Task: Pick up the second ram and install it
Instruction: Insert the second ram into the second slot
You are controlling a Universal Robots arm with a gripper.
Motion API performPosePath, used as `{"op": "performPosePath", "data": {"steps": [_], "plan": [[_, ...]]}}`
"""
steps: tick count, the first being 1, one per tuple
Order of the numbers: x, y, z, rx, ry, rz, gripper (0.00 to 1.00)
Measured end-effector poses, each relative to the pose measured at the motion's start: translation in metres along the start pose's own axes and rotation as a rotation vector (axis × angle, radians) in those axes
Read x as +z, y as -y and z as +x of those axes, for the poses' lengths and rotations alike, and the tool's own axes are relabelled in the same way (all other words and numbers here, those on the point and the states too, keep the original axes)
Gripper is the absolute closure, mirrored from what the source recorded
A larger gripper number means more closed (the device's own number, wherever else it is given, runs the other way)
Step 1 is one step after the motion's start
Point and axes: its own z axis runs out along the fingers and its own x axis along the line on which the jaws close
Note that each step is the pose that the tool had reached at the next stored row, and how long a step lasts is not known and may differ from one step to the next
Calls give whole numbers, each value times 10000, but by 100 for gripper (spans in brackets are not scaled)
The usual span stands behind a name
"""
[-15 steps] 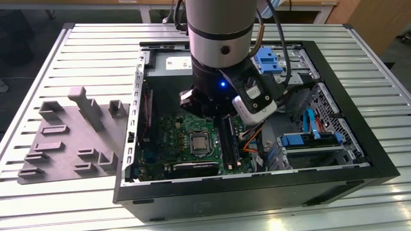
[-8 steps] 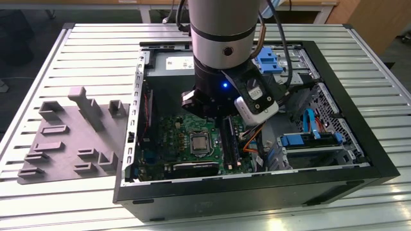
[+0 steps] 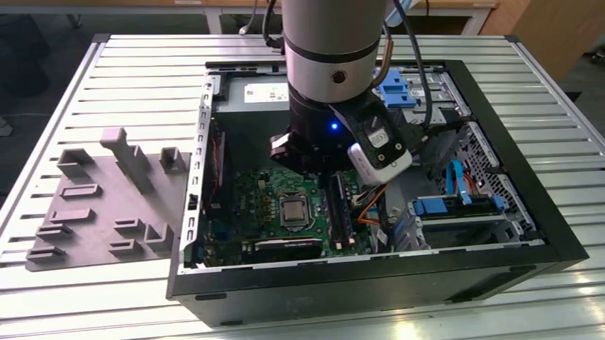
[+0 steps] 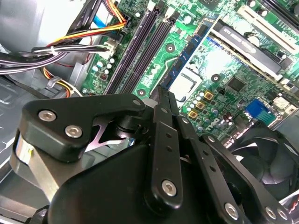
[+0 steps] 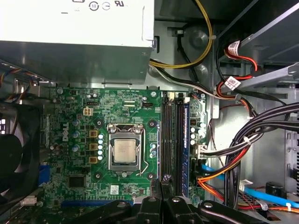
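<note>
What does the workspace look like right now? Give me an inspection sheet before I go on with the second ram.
Surface: slatted metal table carrying an open computer case, with the motherboard facing up.
Job's things: second ram, a thin blue-edged stick running out from the gripper, over the memory slots; I cannot tell whether it is seated.
Clutter: grey fixture blocks on the table beside the case, on the exterior view's left.
Grippers: gripper inside the case, shut on the second ram.
Cables: black and orange cable bundle close beside the memory slots.
Surroundings: wooden furniture behind the table.
</note>
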Motion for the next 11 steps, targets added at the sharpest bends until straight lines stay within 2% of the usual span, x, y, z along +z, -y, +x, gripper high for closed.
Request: {"op": "performPosePath", "data": {"steps": [11], "plan": [[30,-21,-9,91,2,8,88]]}}
